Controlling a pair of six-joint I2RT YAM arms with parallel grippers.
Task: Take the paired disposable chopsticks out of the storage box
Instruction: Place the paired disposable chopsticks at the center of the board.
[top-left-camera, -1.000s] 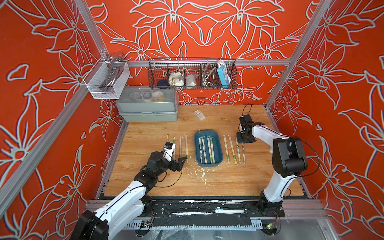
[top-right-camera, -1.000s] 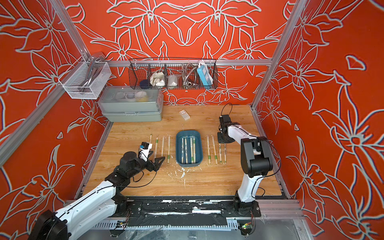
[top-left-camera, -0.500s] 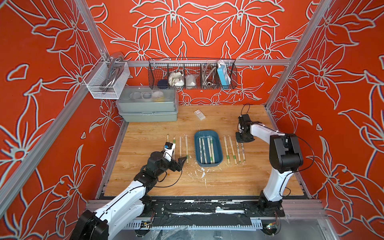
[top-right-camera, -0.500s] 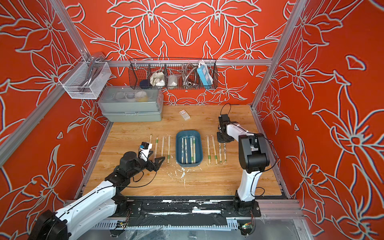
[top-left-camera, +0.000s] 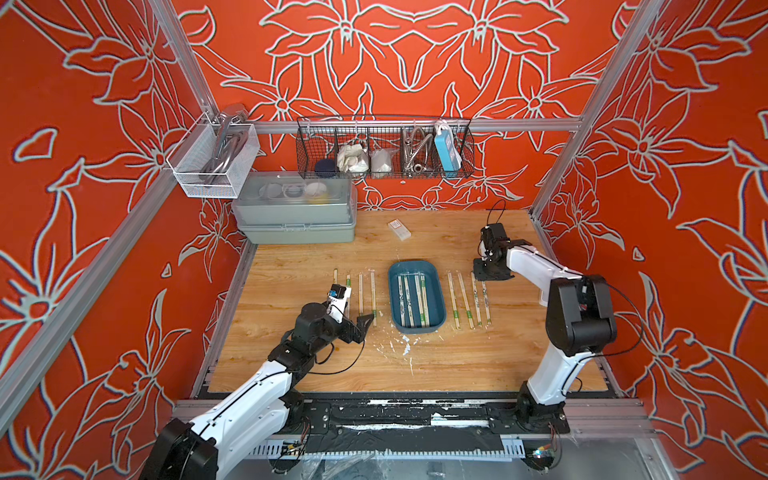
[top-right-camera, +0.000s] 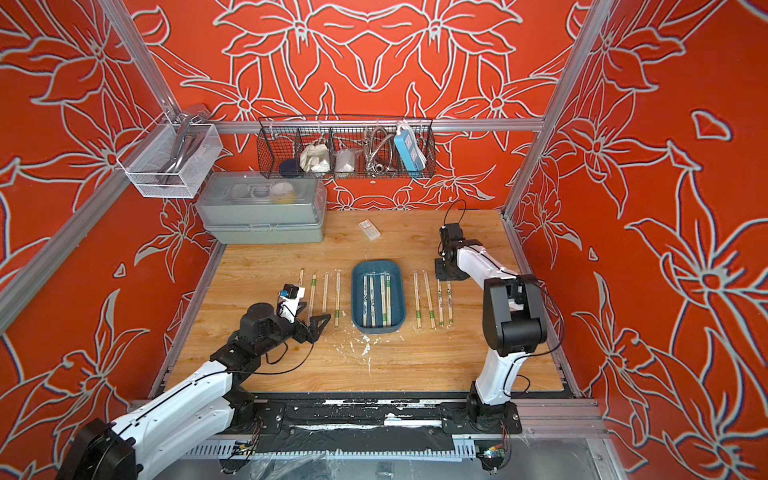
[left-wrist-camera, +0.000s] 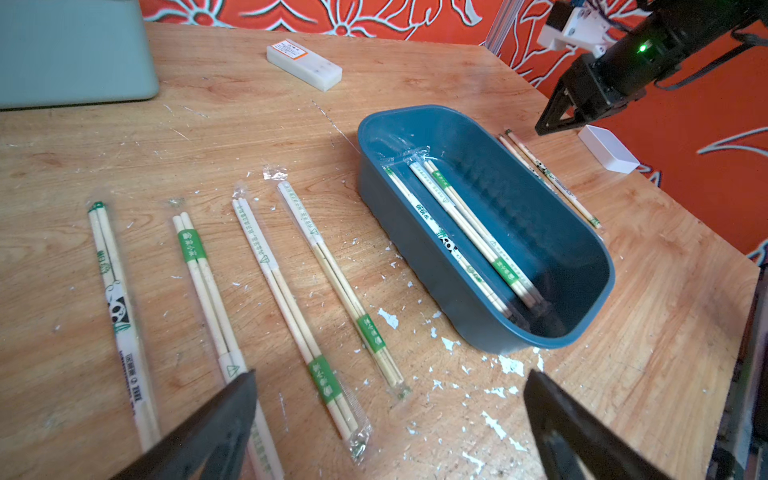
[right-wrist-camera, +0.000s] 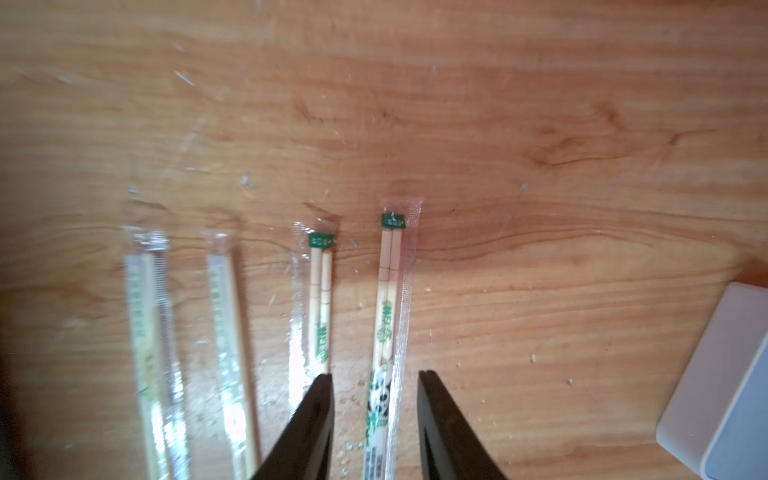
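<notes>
Paired disposable chopsticks (top-left-camera: 360, 293) lie four abreast toward the left edge of the surface (top-left-camera: 415, 365), with the left arm's jaws wide and empty at their near ends. About four pairs (top-left-camera: 422, 299) remain in the storage box (top-left-camera: 413, 262) mid-surface. Four more (top-left-camera: 465, 299) lie toward the right edge, where the right arm's jaws stand parted astride a panda-printed pair (right-wrist-camera: 384, 332), gripping nothing. It would be best to lift straight up, clear of it, before reaching into the box. Green bands carry Chinese print, unreadable.

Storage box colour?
The storage box is plain dark teal-blue, with no pattern. It shows clearest in the left wrist view.
</notes>
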